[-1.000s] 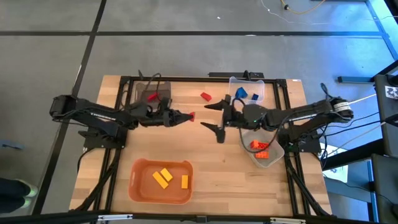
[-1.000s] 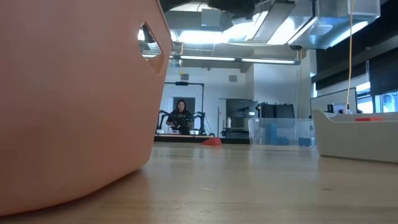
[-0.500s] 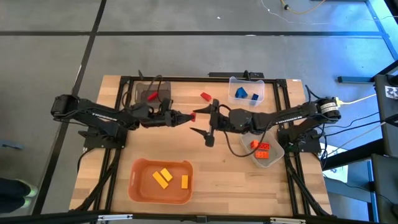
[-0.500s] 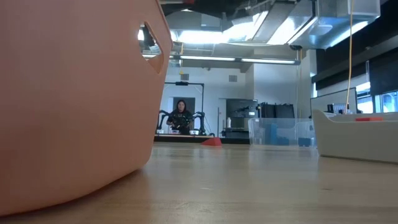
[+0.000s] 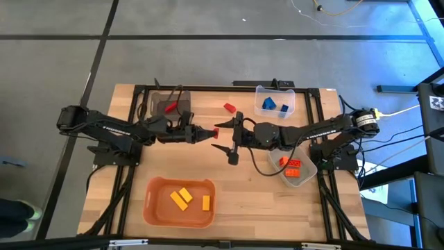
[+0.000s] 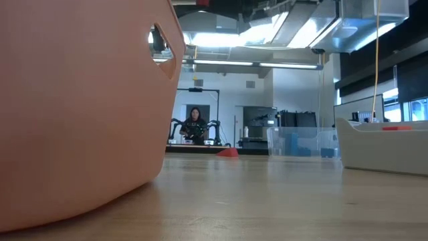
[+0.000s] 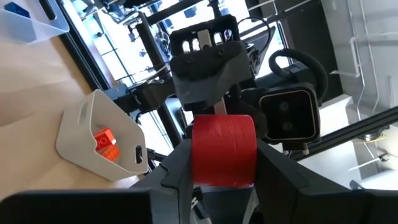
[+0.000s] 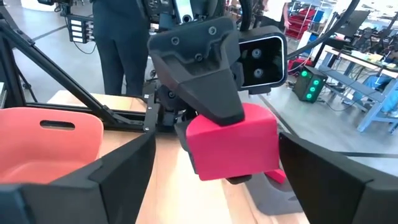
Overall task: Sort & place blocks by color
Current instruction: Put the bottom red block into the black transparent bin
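Note:
My left gripper (image 5: 210,130) is shut on a red block (image 5: 216,130) above the table's middle, and the block also shows in its wrist view (image 7: 224,149). My right gripper (image 5: 234,137) faces it, open. Its two fingers (image 8: 118,174) stand on either side of the same red block (image 8: 233,140), and I see no touch. Another red block (image 5: 229,107) lies flat on the table farther back. A third red block (image 5: 168,107) lies in the dark bin (image 5: 158,101). My left gripper pinches the red block between its two fingers, on two opposite sides (image 7: 198,163). The fingers come level from the table's left. The block's free end (image 8: 239,146) sticks out past the fingertips toward my right gripper. It is lifted clear of the table.
A clear bin (image 5: 290,94) at the back right holds blue blocks. A pale bin (image 5: 311,167) at the right holds orange blocks. An orange bin (image 5: 156,208) near the front edge holds yellow blocks, and fills the low view's left (image 6: 73,100). A person (image 6: 194,124) shows far behind.
My right gripper has moved toward the table's left, up to the red block in my left gripper, and its open fingers now stand around the block. It has kept still for the last half second. The block has stayed where it was.

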Robot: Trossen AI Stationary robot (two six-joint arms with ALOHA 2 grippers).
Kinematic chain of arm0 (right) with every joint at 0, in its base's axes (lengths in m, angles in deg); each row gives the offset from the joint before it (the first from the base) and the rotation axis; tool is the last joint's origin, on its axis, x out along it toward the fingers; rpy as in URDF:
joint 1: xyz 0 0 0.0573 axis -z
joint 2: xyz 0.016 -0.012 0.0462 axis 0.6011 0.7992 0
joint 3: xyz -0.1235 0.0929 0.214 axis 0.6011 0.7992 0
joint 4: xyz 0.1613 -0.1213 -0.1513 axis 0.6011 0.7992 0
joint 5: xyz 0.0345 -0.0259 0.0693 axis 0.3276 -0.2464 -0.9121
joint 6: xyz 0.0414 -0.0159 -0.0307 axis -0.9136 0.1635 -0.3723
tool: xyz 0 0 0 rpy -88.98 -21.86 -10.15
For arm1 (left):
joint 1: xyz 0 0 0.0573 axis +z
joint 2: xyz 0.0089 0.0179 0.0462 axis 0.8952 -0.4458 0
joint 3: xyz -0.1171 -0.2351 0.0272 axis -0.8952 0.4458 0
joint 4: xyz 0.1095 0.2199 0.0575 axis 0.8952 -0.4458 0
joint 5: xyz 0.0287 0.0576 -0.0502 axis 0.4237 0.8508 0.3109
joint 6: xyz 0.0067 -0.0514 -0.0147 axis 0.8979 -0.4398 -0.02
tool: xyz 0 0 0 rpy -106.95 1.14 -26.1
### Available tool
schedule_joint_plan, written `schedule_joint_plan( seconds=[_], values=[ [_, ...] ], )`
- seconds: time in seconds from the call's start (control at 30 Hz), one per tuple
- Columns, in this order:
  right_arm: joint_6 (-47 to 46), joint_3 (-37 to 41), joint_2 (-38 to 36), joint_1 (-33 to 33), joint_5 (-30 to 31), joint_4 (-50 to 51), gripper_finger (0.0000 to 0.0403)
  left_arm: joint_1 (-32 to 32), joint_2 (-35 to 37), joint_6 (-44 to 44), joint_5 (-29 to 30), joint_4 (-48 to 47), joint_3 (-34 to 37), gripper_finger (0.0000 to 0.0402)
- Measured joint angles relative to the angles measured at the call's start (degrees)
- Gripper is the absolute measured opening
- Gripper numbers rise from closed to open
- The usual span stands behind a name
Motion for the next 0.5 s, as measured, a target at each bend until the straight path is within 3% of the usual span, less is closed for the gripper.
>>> schedule_joint_plan(
  seconds=[0.5],
  values=[
    [0.07,0.0,-0.04,0.0,0.0,-0.35,0.0337,-1.16,-0.08,-1.71,0.96,0.03,0.0,0.0119]
  ],
)
